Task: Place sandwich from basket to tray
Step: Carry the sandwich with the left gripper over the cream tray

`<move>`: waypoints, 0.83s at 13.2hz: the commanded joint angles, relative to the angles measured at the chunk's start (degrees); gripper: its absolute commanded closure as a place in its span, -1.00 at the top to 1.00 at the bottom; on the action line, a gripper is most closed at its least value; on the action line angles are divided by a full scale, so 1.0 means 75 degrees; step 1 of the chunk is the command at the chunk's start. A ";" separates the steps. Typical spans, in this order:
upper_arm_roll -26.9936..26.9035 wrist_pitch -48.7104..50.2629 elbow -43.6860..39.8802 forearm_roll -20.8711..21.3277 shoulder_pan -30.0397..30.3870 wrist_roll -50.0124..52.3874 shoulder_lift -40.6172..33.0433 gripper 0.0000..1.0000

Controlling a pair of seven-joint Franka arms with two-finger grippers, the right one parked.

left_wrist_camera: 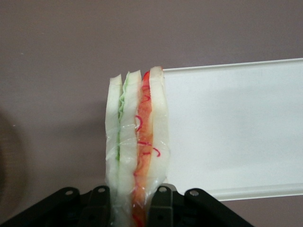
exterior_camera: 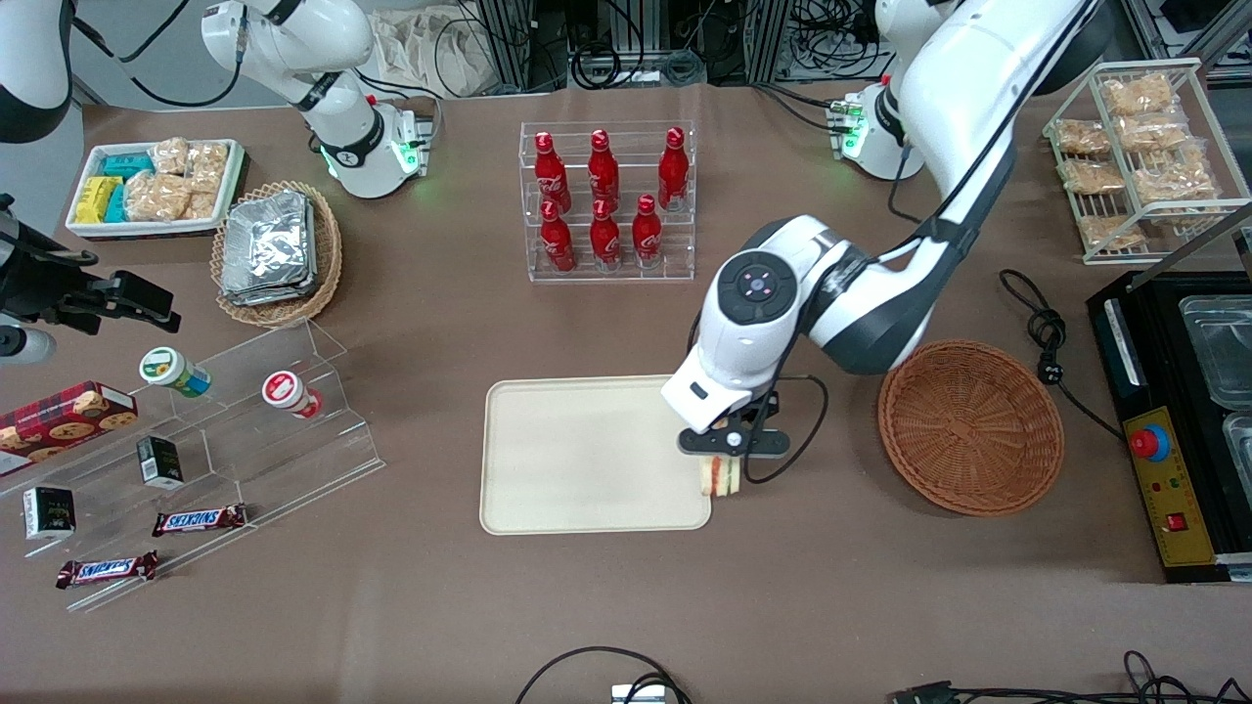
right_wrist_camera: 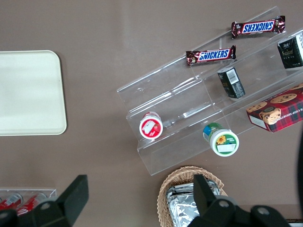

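My left gripper [exterior_camera: 729, 458] is shut on the clear-wrapped sandwich [exterior_camera: 722, 476], a wedge of white bread with green and orange-red layers. It holds the sandwich high above the edge of the cream-beige tray [exterior_camera: 577, 460] that faces the basket. In the left wrist view the sandwich [left_wrist_camera: 137, 142] stands on edge between the black fingers [left_wrist_camera: 161, 205], half over the tray's rim [left_wrist_camera: 246, 191] and half over the brown table. The reddish-brown wicker basket [exterior_camera: 970, 426] lies beside the tray toward the working arm's end, with nothing in it. The tray also shows in the right wrist view [right_wrist_camera: 28, 92].
A clear rack of red bottles [exterior_camera: 606, 200] stands farther from the front camera than the tray. A clear stepped stand with snacks [exterior_camera: 196, 460] and a tan basket of foil packets [exterior_camera: 274, 249] lie toward the parked arm's end. A black machine [exterior_camera: 1174, 430] and cable [exterior_camera: 1047, 337] lie near the basket.
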State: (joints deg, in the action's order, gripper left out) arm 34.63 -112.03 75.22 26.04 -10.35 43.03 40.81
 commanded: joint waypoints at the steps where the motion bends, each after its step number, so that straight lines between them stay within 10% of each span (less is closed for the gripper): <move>1: -0.0035 0.0172 -0.0993 0.0523 -0.0494 0.0145 0.0989 -0.69; 11: -0.1348 -0.1104 -0.1029 0.0536 -0.1843 0.0778 0.1964 -0.67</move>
State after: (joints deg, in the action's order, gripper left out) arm 25.02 -119.92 70.08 29.17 -23.50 47.83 54.21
